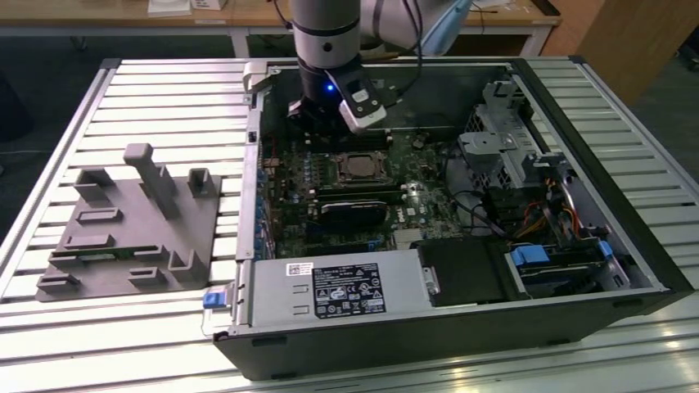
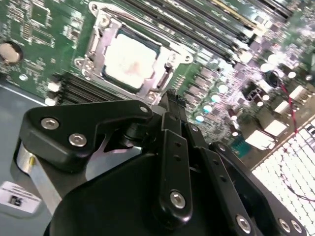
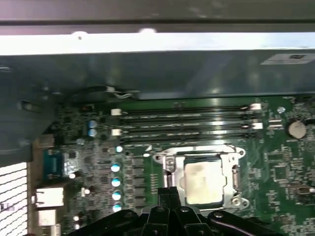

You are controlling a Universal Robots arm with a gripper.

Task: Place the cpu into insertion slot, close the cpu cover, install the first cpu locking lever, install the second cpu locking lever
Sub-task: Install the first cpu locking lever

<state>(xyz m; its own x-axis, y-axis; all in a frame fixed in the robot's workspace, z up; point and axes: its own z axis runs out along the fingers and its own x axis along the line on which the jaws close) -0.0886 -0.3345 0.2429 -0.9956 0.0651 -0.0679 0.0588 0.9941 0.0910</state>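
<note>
We see the cpu (image 2: 129,61) as pale silver-grey, with a faint pinkish blotch at its middle. The cpu cover (image 2: 170,71) framing it is bright silver-grey metal. The circuit board (image 2: 44,29) is green, speckled with tiny silver and white parts. A row of capacitors (image 3: 115,168) shows teal-white tops. The memory slots (image 3: 187,123) are black with white end clips. The gripper (image 2: 170,101) is matt black, and its broad link carries 2 silver screw heads. In the exterior view the table (image 1: 164,90) is striped in silver slats. The fixture block (image 1: 131,225) is plain grey. The computer case (image 1: 459,336) is black, with a black-and-white label (image 1: 347,291) and blue tabs (image 1: 533,254).
</note>
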